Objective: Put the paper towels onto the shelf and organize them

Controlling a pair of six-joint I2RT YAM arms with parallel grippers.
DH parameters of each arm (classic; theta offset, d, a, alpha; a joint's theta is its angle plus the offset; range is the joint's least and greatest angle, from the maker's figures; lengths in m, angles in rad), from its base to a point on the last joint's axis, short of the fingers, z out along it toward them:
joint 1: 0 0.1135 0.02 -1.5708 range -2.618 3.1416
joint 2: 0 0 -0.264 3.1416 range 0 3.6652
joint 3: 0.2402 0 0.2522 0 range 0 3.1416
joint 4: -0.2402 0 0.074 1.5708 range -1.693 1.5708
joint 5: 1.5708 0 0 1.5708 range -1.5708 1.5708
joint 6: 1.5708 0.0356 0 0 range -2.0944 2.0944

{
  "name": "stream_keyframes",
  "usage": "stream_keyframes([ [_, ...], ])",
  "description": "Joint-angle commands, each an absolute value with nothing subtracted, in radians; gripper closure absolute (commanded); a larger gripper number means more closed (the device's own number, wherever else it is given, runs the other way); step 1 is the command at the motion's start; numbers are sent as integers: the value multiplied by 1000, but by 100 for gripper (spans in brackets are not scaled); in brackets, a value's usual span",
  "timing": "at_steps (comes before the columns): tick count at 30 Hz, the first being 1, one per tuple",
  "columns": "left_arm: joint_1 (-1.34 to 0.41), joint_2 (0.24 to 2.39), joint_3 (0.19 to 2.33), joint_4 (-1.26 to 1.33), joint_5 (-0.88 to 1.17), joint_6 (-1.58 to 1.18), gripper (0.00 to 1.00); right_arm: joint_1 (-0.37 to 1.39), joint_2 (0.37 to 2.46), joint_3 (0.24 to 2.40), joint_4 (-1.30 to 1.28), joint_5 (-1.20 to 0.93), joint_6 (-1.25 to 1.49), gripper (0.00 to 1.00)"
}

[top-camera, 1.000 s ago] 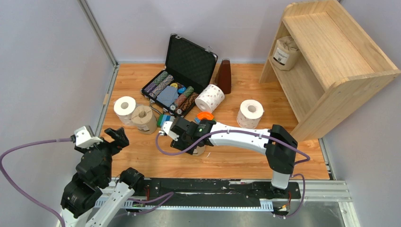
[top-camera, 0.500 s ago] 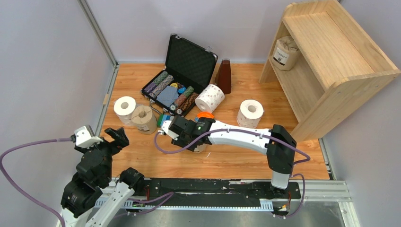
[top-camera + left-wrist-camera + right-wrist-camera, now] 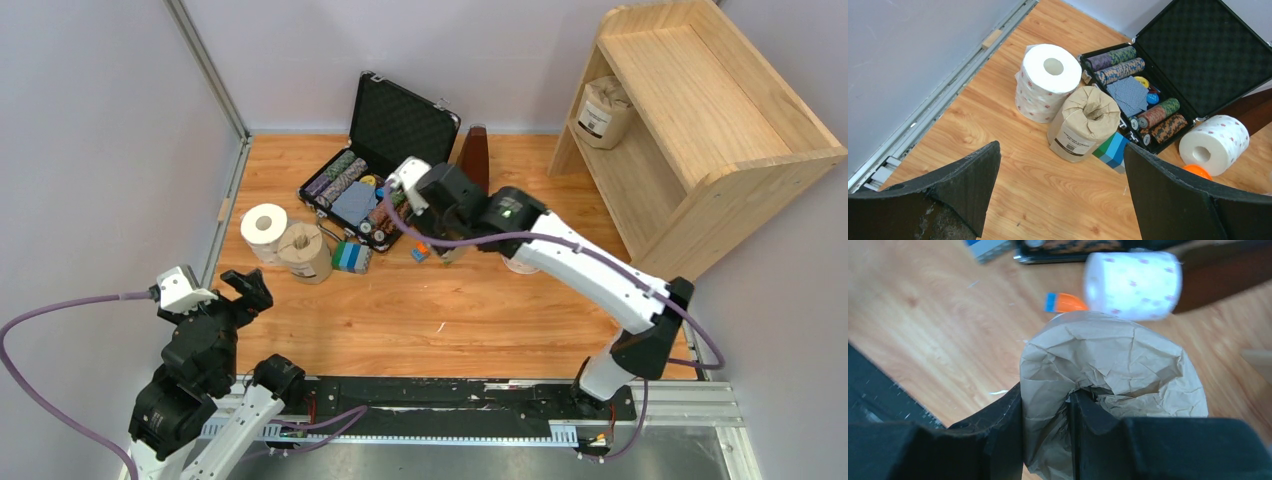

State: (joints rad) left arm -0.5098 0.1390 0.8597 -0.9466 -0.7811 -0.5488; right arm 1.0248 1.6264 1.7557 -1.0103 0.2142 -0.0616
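Observation:
My right gripper [image 3: 1045,425] is shut on a tan paper-wrapped roll [image 3: 1113,370]. One finger is in its top hollow and the other is outside the wall. It holds the roll above the table near the case; in the top view the gripper [image 3: 450,225] hides most of that roll. A white dotted roll [image 3: 1133,284] lies on its side below. Another white roll [image 3: 265,228] and a tan roll [image 3: 305,250] stand at the left, ahead of my open, empty left gripper [image 3: 1063,195]. A third white roll [image 3: 520,265] peeks from behind the right arm. One tan roll [image 3: 605,112] stands on the wooden shelf's [image 3: 700,110] inner board.
An open black case of poker chips [image 3: 385,170] lies at the back centre, with a dark brown metronome [image 3: 476,160] beside it. A blue-green block [image 3: 350,257] and a small orange piece [image 3: 420,250] lie in front of the case. Grey walls enclose the table.
My right arm has lifted the tan roll from the table's front middle and swung it back and to the right, over the lying white roll. The left arm has not moved.

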Motion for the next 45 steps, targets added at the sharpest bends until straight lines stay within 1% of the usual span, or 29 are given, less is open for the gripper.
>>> stream_keyframes([
  [1, -506, 150, 877, -945, -811, -576, 0, 899, 1498, 1819, -1063, 363, -6, 82],
  [6, -506, 145, 877, -948, -817, -582, 0, 711, 1438, 1880, -1071, 430, -6, 81],
  [10, -506, 145, 877, -948, -820, -583, 0, 578, 1439, 1928, -1060, 475, -30, 80],
  [17, -506, 146, 877, -952, -832, -587, 0, 336, 1476, 1970, -1025, 440, -22, 81],
  [22, -506, 150, 877, -951, -833, -586, 0, 237, 1503, 1963, -971, 396, -22, 80],
  [33, -506, 150, 877, -954, -838, -592, 0, 124, 1591, 1959, -886, 348, -28, 77],
  [45, -506, 144, 878, -962, -851, -598, 0, 105, 1618, 1894, -817, 396, -38, 67],
])
